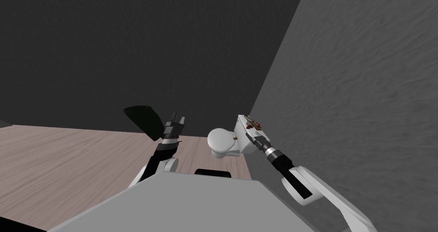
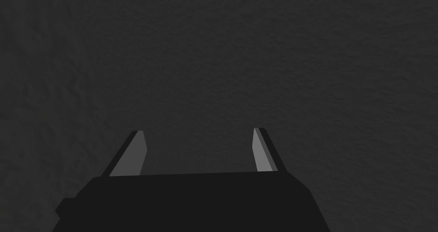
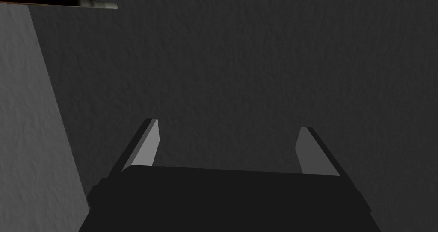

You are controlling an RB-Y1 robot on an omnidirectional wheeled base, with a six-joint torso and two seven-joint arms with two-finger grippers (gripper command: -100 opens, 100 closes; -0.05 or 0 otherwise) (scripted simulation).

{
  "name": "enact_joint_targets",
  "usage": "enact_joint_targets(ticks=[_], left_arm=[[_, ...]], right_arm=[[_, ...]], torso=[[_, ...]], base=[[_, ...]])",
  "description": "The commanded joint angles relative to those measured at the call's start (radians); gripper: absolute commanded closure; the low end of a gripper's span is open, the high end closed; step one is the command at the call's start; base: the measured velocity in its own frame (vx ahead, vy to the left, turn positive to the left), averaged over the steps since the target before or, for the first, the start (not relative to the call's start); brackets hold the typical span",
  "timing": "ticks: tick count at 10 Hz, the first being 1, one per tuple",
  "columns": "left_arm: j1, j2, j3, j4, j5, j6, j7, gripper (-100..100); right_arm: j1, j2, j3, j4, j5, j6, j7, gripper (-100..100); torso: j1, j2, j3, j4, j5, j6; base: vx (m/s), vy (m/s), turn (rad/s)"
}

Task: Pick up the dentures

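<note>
Right gripper (image 1: 253, 133) is hovering, spread, beside the toilet tank (image 1: 242, 140), centre-right.
Dentures (image 1: 252, 124) are lying on top; I'd be tilting down before closing.

A white toilet (image 1: 222, 142) stands with its tank against a lighter grey wall (image 1: 363, 92), bowl facing out over a pale wood-plank floor (image 1: 64, 165). Nearby, a dark green, leaf-like shape (image 1: 143, 119) sits before a darker grey wall (image 1: 149, 41).
</note>
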Motion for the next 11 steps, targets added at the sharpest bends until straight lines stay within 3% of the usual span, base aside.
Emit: enact_joint_targets(ticks=[1,2,3,4,5,6,7,8,11], left_arm=[[0.0,0.0,0.0,0.0,0.0,0.0,0.0,0],[0.0,0.0,0.0,0.0,0.0,0.0,0.0,0],[0.0,0.0,0.0,0.0,0.0,0.0,0.0,0],[0.0,0.0,0.0,0.0,0.0,0.0,0.0,0],[0.0,0.0,0.0,0.0,0.0,0.0,0.0,0],[0.0,0.0,0.0,0.0,0.0,0.0,0.0,0],[0.0,0.0,0.0,0.0,0.0,0.0,0.0,0],[0.0,0.0,0.0,0.0,0.0,0.0,0.0,0],[0.0,0.0,0.0,0.0,0.0,0.0,0.0,0]], right_arm=[[0.005,-0.05,0.012,0.018,0.023,0.032,0.047,-100],[0.005,-0.074,0.012,0.018,0.023,0.032,0.047,-100],[0.01,-0.106,0.021,0.035,0.04,0.055,0.086,-100],[0.01,-0.132,0.021,0.035,0.04,0.055,0.086,-100],[0.015,-0.163,0.031,0.053,0.054,0.078,0.126,-100],[0.015,-0.188,0.031,0.053,0.054,0.078,0.126,-100],[0.02,-0.222,0.042,0.072,0.067,0.099,0.165,-100],[0.02,-0.244,0.042,0.072,0.067,0.099,0.165,-100],[0.03,-0.335,0.065,0.111,0.084,0.139,0.241,-100]], torso=[[0.0,0.0,0.0,0.0,0.0,0.0],[0.0,0.0,0.0,0.0,0.0,0.0],[0.0,0.0,0.0,0.0,0.0,0.0],[0.0,0.0,0.0,0.0,0.0,0.0],[-0.001,0.0,0.0,0.0,0.0,0.0],[0.0,-0.001,-0.001,0.0,0.0,0.0],[-0.001,-0.001,-0.001,0.0,0.0,0.0],[-0.001,-0.001,-0.001,0.0,0.0,0.0],[-0.002,-0.001,-0.001,0.0,-0.001,0.0]], base=[[-0.001,0.037,0.135],[0.002,0.029,0.068],[0.009,0.03,0.168],[0.008,0.023,0.008],[0.009,0.026,0.162],[0.009,0.016,0.076],[0.013,0.018,0.143],[0.011,0.01,0.063],[0.016,0.004,0.109]])
